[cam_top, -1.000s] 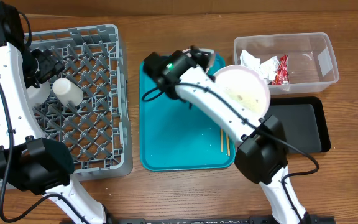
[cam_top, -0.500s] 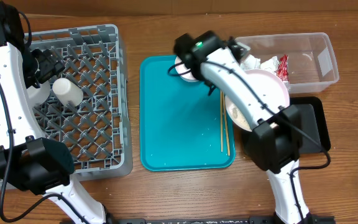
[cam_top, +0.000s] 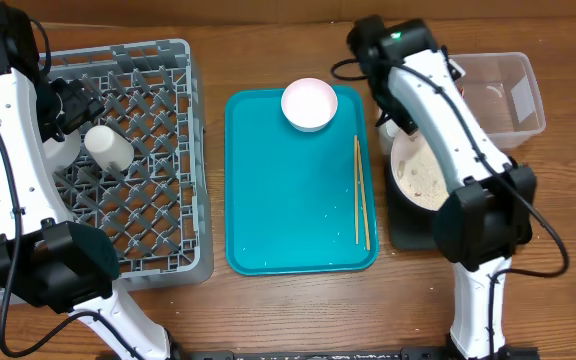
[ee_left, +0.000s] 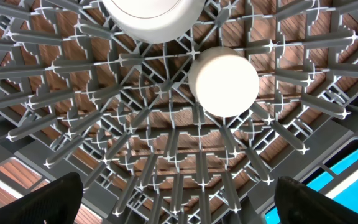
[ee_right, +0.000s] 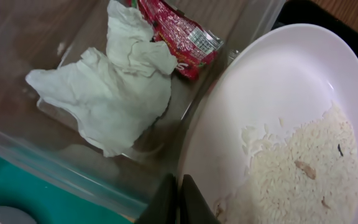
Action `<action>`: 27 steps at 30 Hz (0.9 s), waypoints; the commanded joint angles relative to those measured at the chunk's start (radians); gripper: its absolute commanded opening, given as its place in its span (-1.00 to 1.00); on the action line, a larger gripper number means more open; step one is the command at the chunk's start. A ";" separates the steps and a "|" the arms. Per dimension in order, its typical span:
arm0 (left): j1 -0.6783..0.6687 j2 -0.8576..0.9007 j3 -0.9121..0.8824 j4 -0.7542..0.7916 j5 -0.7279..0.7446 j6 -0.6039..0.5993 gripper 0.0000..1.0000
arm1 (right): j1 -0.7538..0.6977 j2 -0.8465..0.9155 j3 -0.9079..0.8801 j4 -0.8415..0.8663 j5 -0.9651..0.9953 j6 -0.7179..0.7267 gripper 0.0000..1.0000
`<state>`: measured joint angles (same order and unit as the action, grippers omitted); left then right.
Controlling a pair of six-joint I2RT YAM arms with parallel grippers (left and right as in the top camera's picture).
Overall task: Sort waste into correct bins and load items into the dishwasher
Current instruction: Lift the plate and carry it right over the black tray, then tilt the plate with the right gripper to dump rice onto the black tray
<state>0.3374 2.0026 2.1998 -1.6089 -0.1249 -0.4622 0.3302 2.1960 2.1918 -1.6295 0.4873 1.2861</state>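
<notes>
Pinching rim of plate [ee_right: 291, 118], right fingers [ee_right: 194, 202] pressed together, left fingers [ee_left: 39, 199] spread above cup [ee_left: 223, 82]

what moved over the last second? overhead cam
The right gripper, shut on the plate rim, swung it rightward off the teal tray to over the black tray, beside the clear tub. That uncovered the small bowl. The chopsticks, rack, cup and open left gripper stayed put.
</notes>
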 commanded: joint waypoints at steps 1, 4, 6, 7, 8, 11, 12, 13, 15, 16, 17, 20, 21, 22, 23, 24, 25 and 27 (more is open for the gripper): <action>-0.003 -0.026 -0.003 -0.002 -0.016 -0.010 1.00 | -0.049 -0.077 0.031 0.012 -0.060 -0.008 -0.93; -0.003 -0.026 -0.003 -0.002 -0.016 -0.010 1.00 | -0.089 -0.092 0.031 0.012 -0.080 -0.029 -0.93; -0.003 -0.026 -0.003 -0.002 -0.016 -0.010 1.00 | -0.116 -0.105 0.031 0.007 -0.096 -0.037 -0.93; -0.003 -0.026 -0.003 -0.002 -0.016 -0.010 1.00 | -0.129 -0.111 0.031 0.005 -0.110 -0.038 -0.93; -0.003 -0.026 -0.003 -0.002 -0.016 -0.010 1.00 | -0.142 -0.118 0.031 0.004 -0.125 -0.043 -0.93; -0.003 -0.026 -0.003 -0.002 -0.016 -0.010 1.00 | -0.170 -0.134 0.031 0.019 -0.171 -0.088 -0.93; -0.003 -0.026 -0.003 -0.002 -0.016 -0.010 1.00 | -0.177 -0.138 0.031 0.029 -0.191 -0.110 -0.93; -0.003 -0.026 -0.003 -0.002 -0.016 -0.010 1.00 | -0.183 -0.140 0.031 0.035 -0.208 -0.124 -0.93; -0.003 -0.026 -0.003 -0.002 -0.016 -0.010 1.00 | -0.194 -0.141 0.031 0.049 -0.241 -0.148 -0.93; -0.003 -0.026 -0.003 -0.002 -0.016 -0.010 1.00 | -0.201 -0.141 0.031 0.058 -0.258 -0.163 -0.93; -0.003 -0.026 -0.003 -0.002 -0.016 -0.010 1.00 | -0.203 -0.141 0.031 0.059 -0.266 -0.162 -0.93; -0.003 -0.026 -0.003 -0.002 -0.016 -0.010 1.00 | -0.212 -0.141 0.031 0.062 -0.300 -0.162 -0.92; -0.003 -0.026 -0.003 -0.002 -0.016 -0.010 1.00 | -0.214 -0.141 0.031 0.062 -0.311 -0.161 -0.93; -0.003 -0.026 -0.003 -0.002 -0.016 -0.010 1.00 | -0.217 -0.141 0.031 0.063 -0.323 -0.161 -0.93; -0.003 -0.026 -0.003 -0.002 -0.016 -0.010 1.00 | -0.224 -0.141 0.029 0.063 -0.342 -0.161 -0.93; -0.003 -0.026 -0.003 -0.002 -0.016 -0.010 1.00 | -0.229 -0.141 0.028 0.062 -0.352 -0.161 -0.93; -0.003 -0.026 -0.003 -0.002 -0.016 -0.010 1.00 | -0.235 -0.141 0.026 0.061 -0.361 -0.161 -0.93; -0.003 -0.026 -0.003 -0.002 -0.016 -0.010 1.00 | -0.248 -0.141 0.020 0.058 -0.388 -0.161 -0.93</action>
<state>0.3374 2.0026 2.1998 -1.6089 -0.1249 -0.4622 0.1101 2.1063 2.1918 -1.5688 0.1509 1.1362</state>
